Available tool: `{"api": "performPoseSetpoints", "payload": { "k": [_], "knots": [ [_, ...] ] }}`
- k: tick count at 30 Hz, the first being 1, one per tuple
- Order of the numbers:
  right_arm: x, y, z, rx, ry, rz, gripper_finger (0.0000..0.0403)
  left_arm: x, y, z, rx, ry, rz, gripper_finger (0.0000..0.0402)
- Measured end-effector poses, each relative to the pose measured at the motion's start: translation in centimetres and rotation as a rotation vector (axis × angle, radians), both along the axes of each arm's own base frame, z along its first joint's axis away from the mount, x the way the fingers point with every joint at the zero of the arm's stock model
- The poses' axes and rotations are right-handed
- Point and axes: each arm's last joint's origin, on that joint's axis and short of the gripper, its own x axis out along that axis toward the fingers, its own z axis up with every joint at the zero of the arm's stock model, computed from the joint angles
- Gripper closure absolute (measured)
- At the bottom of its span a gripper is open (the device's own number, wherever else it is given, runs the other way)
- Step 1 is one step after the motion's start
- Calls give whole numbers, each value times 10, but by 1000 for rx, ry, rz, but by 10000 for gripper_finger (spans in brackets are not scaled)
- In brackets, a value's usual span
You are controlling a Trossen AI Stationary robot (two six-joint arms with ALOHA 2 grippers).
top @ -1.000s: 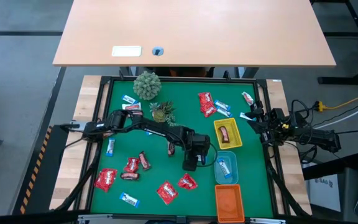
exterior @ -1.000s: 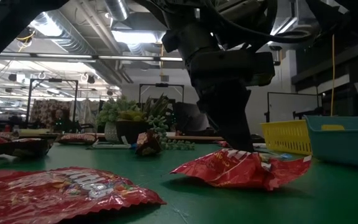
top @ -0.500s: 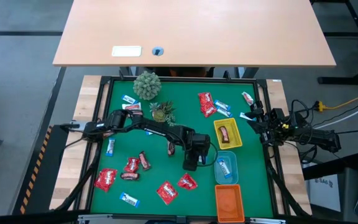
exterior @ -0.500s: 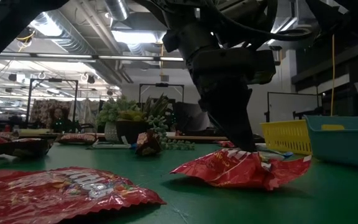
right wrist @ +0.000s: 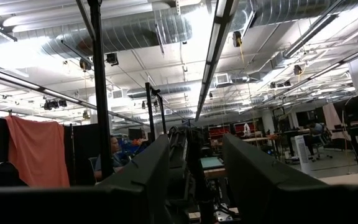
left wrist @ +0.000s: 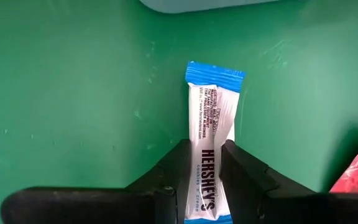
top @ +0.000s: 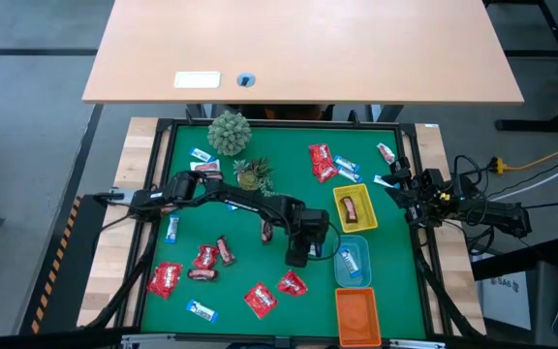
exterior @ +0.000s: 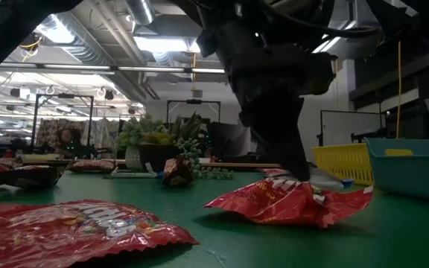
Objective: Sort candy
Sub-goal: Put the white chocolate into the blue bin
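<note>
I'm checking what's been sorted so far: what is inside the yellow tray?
The yellow tray holds one dark brown candy bar, seen from above. Whether anything lies beneath that bar cannot be seen.

Bright ceiling lights (right wrist: 185, 37) glare overhead; low view stays dim, backlit.

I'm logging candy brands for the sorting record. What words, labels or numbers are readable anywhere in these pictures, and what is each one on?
"HERSHEY'S": on the blue-and-white candy bar, between the left gripper fingers.
Smaller print on that same wrapper: too small to read.
Lettering on the red packets on the table: blurred, unreadable.
White label on the wooden desk: no readable text.
</note>
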Motion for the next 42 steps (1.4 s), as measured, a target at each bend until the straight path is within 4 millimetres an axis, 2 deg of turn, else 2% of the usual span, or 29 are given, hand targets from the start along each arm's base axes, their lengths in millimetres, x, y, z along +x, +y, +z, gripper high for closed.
{"api": "performPoseSetpoints", "payload": {
  "k": [5,11,19,25,29,33,39,42],
  "knots": [
    [0,0,0,0,-1,0,253,4,1,10,-1,-25,3,322],
    [0,0,0,0,-3,0,253,13,5,35,-6,-76,13,322],
    [0,0,0,-1,-4,0,253,27,1,78,-21,-235,10,322],
    [0,0,0,0,-4,0,253,39,-5,93,-34,-413,69,322],
    [0,0,0,-1,-5,0,253,42,-12,93,-18,-462,77,321],
    [0,0,0,-1,-5,0,253,48,-23,84,-29,-498,59,321],
    [0,0,0,0,-5,0,253,56,-39,52,-34,-481,32,321],
    [0,0,0,0,-5,0,253,57,-35,48,-48,-466,44,312]
  ]
}}
